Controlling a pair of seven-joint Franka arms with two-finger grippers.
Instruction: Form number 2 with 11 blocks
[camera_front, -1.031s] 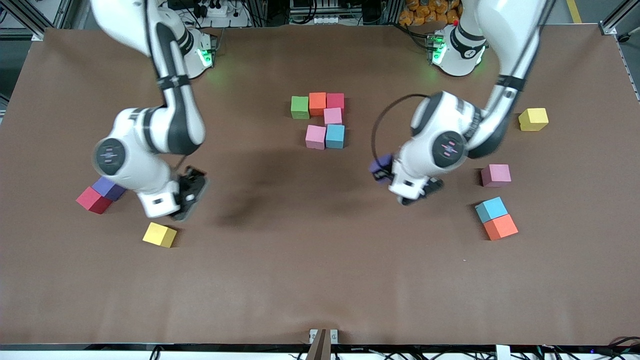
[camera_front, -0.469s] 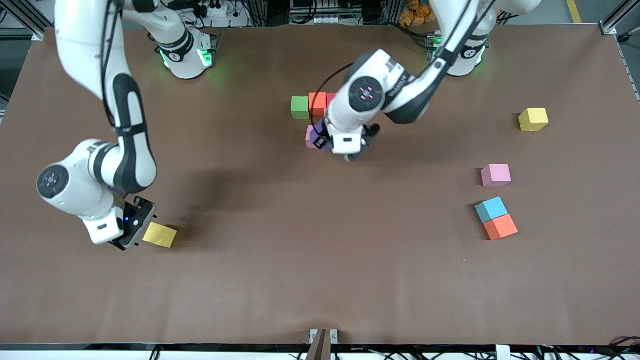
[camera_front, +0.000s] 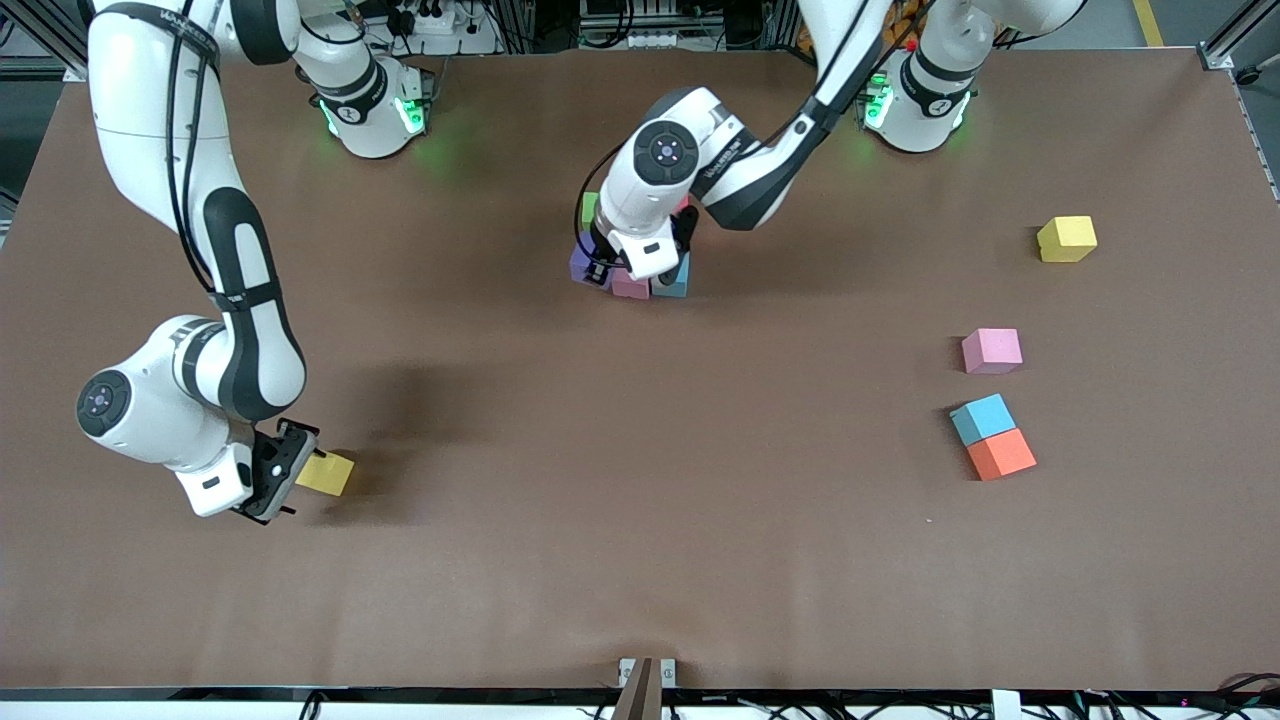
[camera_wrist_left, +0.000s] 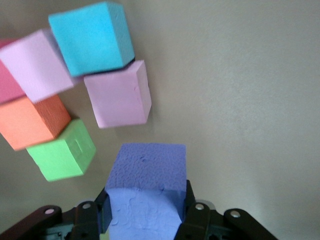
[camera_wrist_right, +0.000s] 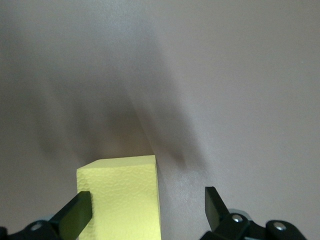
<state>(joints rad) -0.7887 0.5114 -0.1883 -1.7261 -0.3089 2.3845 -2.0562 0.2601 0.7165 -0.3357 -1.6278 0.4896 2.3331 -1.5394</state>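
My left gripper (camera_wrist_left: 145, 212) is shut on a purple block (camera_wrist_left: 145, 177). It holds the block in the air beside the cluster of blocks in the middle of the table, next to a pink block (camera_wrist_left: 118, 95). The cluster also holds a light blue (camera_wrist_left: 92, 37), another pink (camera_wrist_left: 35, 65), an orange (camera_wrist_left: 32, 122), a green (camera_wrist_left: 62, 150) and a red block (camera_wrist_left: 6, 85). In the front view the left arm covers most of the cluster; the purple block (camera_front: 583, 268) shows at its edge. My right gripper (camera_wrist_right: 145, 210) stands open around a yellow block (camera_wrist_right: 120, 197), which lies against one finger (camera_wrist_right: 75, 217).
Toward the left arm's end of the table lie loose blocks: a yellow one (camera_front: 1067, 238), a pink one (camera_front: 991, 350), and a light blue one (camera_front: 981, 417) touching an orange one (camera_front: 1001, 454). The brown table (camera_front: 640, 520) is bare nearer the front camera.
The left arm swung with the purple block from the left arm's side of the table to the cluster. The right gripper moved down and now straddles the yellow block.
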